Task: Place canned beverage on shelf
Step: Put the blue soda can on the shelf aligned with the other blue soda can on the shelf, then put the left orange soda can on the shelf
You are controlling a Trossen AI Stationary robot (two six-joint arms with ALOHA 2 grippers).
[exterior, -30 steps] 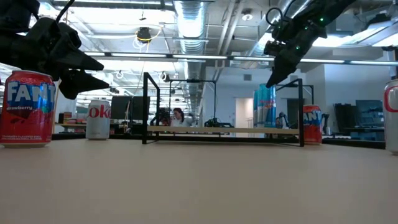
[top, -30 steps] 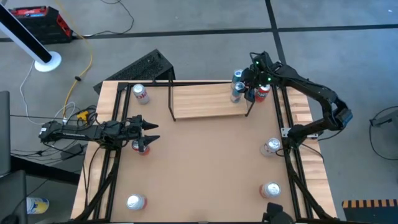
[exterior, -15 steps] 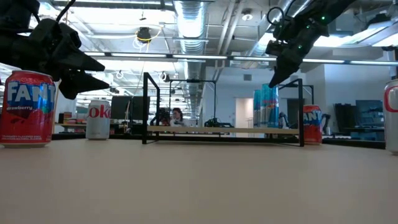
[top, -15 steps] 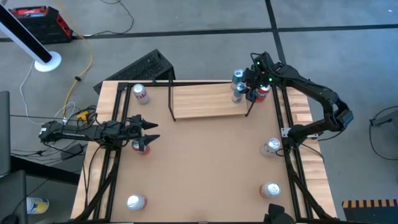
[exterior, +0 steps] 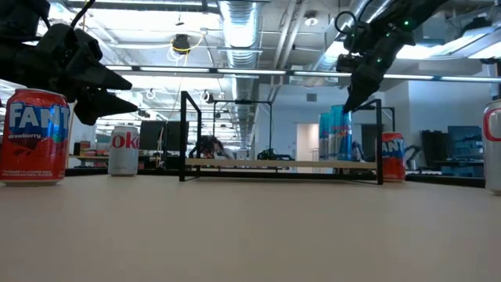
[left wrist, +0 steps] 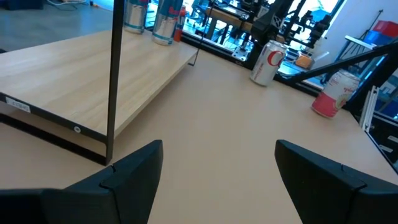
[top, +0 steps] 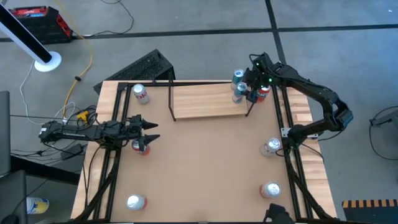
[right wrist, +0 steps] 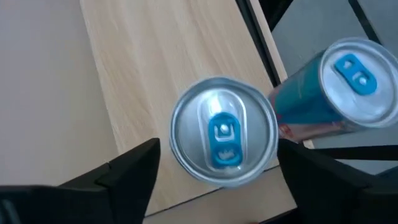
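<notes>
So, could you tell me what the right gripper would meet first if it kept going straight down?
Most likely the top of the blue can standing on the shelf, directly beneath the right gripper.

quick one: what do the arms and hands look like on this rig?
Both arms are dark, near black, built of slim jointed links. The left hand ends in two tapered, pointed fingers; in its wrist view they show as broad, flat, matte-black pads. The right hand has the same fingers, plus a small green light on its wrist. No markings can be made out.
</notes>
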